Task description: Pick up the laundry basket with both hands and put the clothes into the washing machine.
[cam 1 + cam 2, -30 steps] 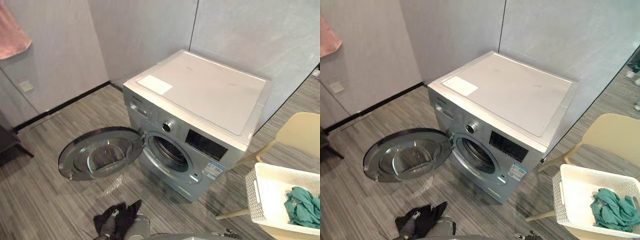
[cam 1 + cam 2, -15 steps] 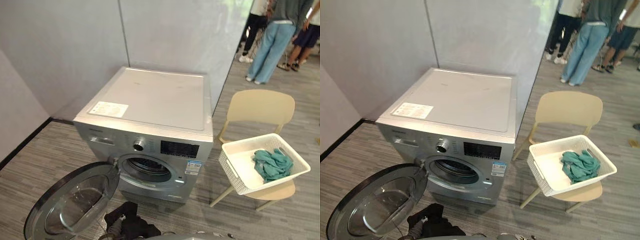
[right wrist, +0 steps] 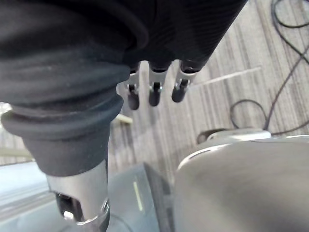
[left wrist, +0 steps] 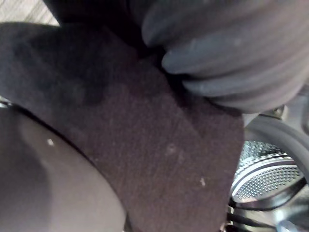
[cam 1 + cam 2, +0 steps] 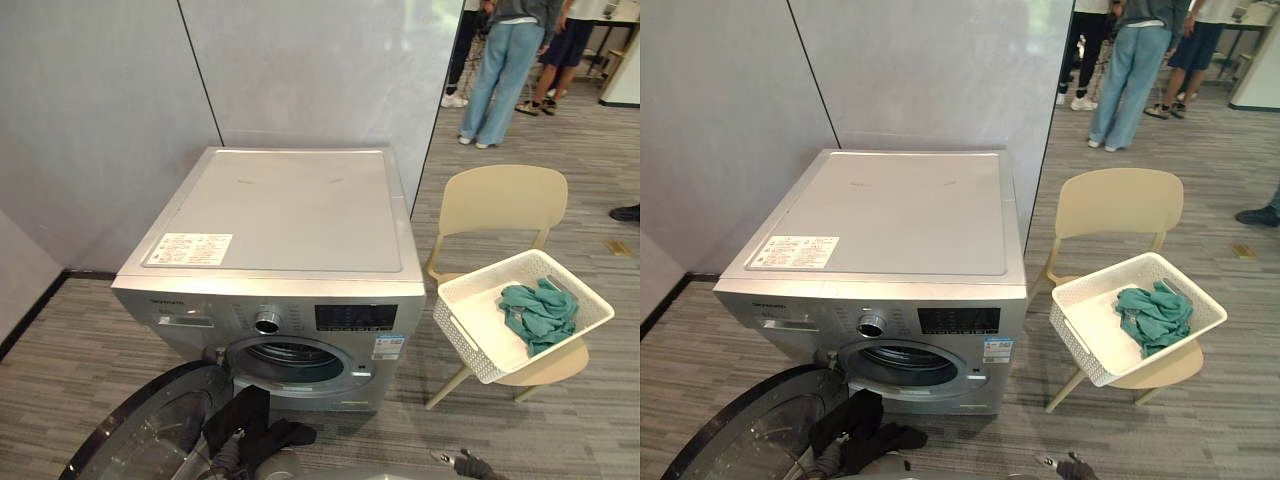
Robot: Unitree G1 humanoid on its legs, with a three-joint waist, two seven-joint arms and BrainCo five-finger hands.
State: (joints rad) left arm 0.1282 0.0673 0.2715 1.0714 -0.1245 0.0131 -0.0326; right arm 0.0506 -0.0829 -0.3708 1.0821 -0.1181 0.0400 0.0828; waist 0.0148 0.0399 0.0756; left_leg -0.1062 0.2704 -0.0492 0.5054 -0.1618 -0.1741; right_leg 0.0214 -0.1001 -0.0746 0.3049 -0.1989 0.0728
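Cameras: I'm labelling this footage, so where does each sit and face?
Left eye view: on the head, looking down at the washing machine and the basket on a chair; left robot hand at bottom.
Right eye view: beside it, sharing that scene.
Left wrist view: on the left wrist, facing the drum.
Right wrist view: along the straight fingers of the right robot hand, down at the floor.

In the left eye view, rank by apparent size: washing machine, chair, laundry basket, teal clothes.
1. washing machine, by far the largest.
2. chair and laundry basket: about alike. The basket hides the chair's seat, so I won't rank them.
3. teal clothes, the smallest, lying in the basket.
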